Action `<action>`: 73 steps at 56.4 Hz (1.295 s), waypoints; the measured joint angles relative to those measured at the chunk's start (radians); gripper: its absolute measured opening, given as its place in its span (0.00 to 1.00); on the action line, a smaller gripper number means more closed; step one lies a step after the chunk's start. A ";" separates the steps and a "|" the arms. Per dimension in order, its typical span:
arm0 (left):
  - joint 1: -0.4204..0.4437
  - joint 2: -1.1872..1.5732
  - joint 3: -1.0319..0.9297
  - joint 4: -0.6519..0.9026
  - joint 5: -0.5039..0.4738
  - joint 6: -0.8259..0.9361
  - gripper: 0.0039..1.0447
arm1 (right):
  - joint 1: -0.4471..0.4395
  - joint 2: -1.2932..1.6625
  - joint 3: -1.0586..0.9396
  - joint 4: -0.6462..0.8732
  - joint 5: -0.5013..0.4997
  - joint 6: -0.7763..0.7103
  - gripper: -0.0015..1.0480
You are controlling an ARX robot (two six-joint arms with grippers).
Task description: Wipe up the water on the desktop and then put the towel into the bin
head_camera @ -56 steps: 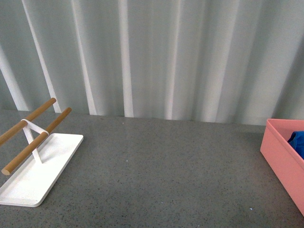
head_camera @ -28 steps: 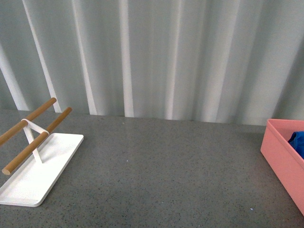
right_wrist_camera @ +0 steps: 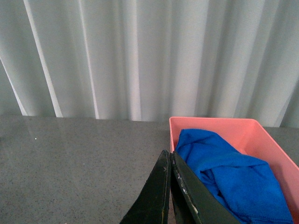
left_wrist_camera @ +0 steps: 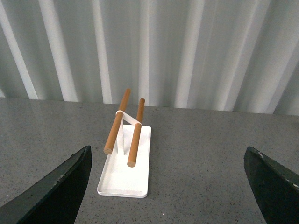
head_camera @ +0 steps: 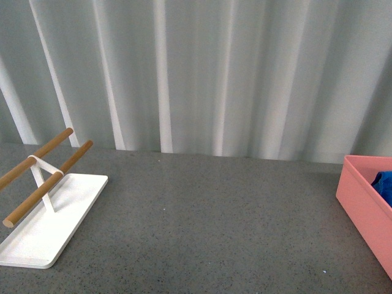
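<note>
Already binned: towel heaped inside bin, just beyond right claw, pinched shut, empty. Left claw spread wide, empty. Worktop looking dry; only parking arms left.

In the front view we see only a corner of the bin, cut by the right edge, and a sliver of the towel inside. One of the wooden bars runs off the left edge. In the right wrist view, the right gripper hides part of the bin's near wall.
</note>
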 joint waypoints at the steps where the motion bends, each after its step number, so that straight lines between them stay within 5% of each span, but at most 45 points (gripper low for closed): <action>1: 0.000 0.000 0.000 0.000 0.000 0.000 0.94 | 0.000 0.000 0.000 0.000 0.000 0.000 0.03; 10: 0.000 0.000 0.000 0.000 0.000 0.000 0.94 | 0.000 0.000 0.000 0.000 0.000 -0.001 0.05; 40: 0.000 0.000 0.000 0.000 0.000 0.000 0.94 | 0.000 0.000 0.000 0.000 0.000 0.000 0.95; 73: 0.000 0.000 0.000 0.000 0.000 0.000 0.94 | 0.000 0.000 0.000 0.000 0.000 0.001 0.93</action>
